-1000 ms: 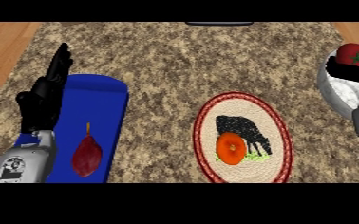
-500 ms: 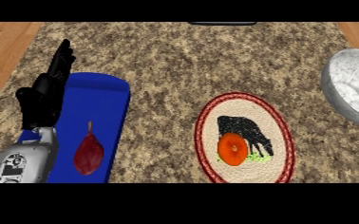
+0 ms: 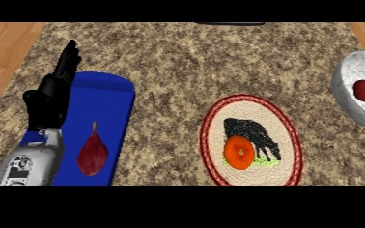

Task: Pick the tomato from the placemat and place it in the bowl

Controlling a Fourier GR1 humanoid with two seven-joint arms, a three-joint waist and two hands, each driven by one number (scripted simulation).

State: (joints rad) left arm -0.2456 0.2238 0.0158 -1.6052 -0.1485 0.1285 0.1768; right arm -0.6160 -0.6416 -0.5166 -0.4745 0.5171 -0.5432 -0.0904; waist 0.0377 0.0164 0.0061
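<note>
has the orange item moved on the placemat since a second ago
No. The orange item sits at the same spot on the round placemat, just below the black cow print, as in both earlier pictures.

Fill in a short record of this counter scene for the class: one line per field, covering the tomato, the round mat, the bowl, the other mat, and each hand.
tomato: red, lying in the bowl, not held
round mat: woven, red rim, black animal picture
bowl: grey, at the view's right edge, partly cut off, the tomato inside
blue mat: at left, with a dark red pointed vegetable on it
left hand: open, fingers up, resting over the blue mat's left edge
right hand: not in view
counter: speckled stone
</note>
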